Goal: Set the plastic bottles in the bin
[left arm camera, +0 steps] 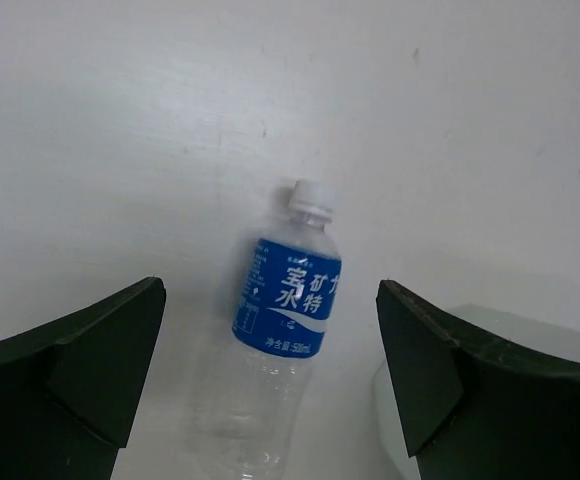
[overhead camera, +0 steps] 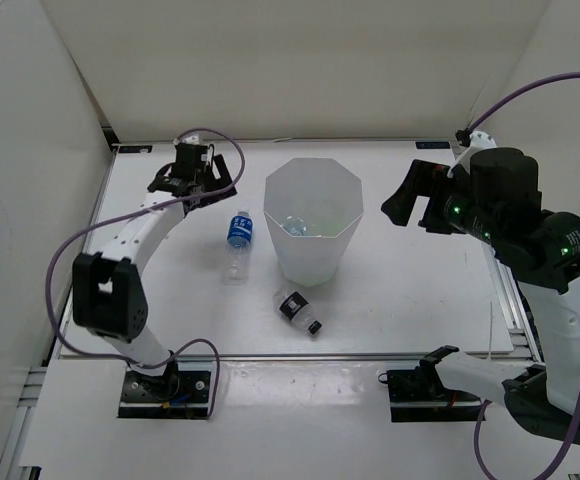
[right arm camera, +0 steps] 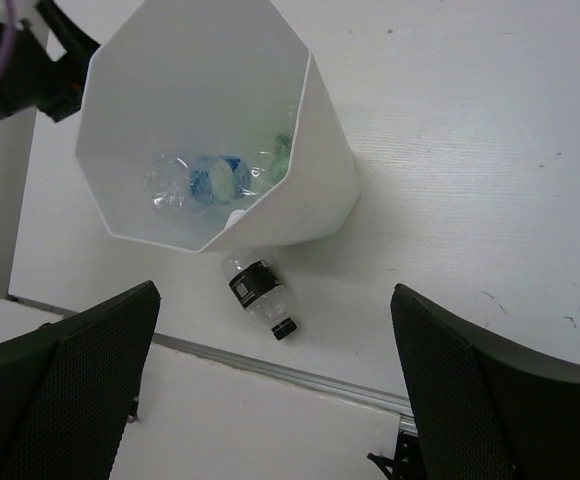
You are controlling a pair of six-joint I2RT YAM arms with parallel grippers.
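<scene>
The white many-sided bin (overhead camera: pixel 312 250) stands mid-table; in the right wrist view its rim (right arm camera: pixel 310 120) shows a clear blue-labelled bottle (right arm camera: pixel 208 178) and a green bottle (right arm camera: pixel 282 150) inside. Another clear bottle with a blue label (overhead camera: pixel 238 240) lies on the table left of the bin, cap pointing away. My left gripper (overhead camera: pixel 192 182) hovers open just behind it; the bottle (left arm camera: pixel 285 320) lies between and below the open fingers (left arm camera: pixel 270 300). A short clear bottle with a black label (overhead camera: pixel 298 310) lies in front of the bin. My right gripper (overhead camera: pixel 415 205) is open, raised right of the bin, and empty (right arm camera: pixel 275 295).
The bin's wall (left arm camera: pixel 520 335) is close to the right of the left gripper. A metal rail (right arm camera: pixel 300 375) runs along the table's near edge by the black-labelled bottle (right arm camera: pixel 258 295). White walls enclose the table at the back and sides.
</scene>
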